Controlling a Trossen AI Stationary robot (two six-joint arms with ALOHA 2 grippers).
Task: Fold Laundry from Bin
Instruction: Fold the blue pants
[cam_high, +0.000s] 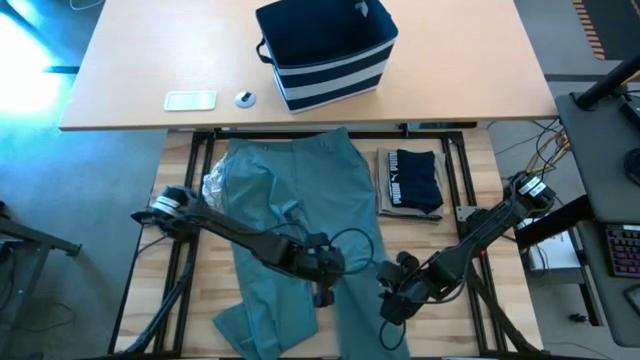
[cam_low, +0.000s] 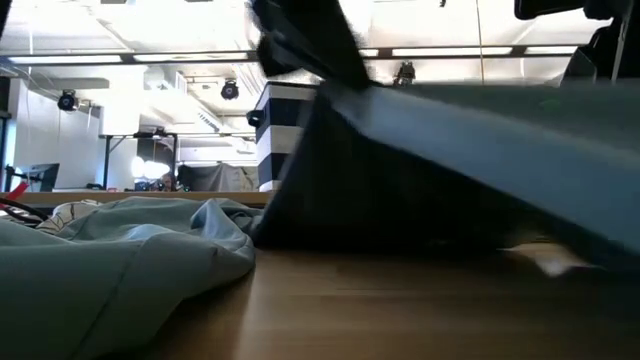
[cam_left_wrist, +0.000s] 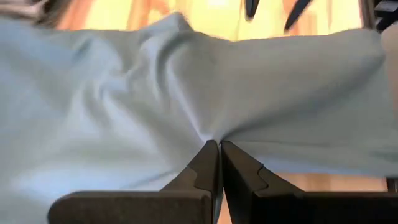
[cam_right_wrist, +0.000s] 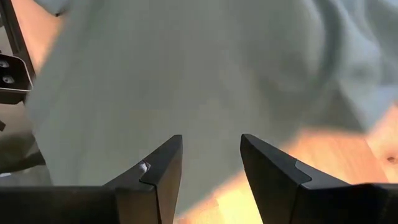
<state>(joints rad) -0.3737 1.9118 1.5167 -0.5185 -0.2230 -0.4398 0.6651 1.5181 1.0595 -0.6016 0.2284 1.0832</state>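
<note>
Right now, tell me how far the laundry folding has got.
Done: a dark navy garment lies folded on a tan one, and the bin sits back on the far table. In hand: the teal-green garment is spread out; the left gripper has its jaws shut on a pinch of it, the right gripper waits open alongside. Left: folding it.

teal garment's (cam_high: 300, 230) hem beyond frame edge

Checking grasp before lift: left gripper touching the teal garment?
Touching. Left wrist view: the left gripper is shut, with the teal garment puckering into folds right at its fingertips.
</note>
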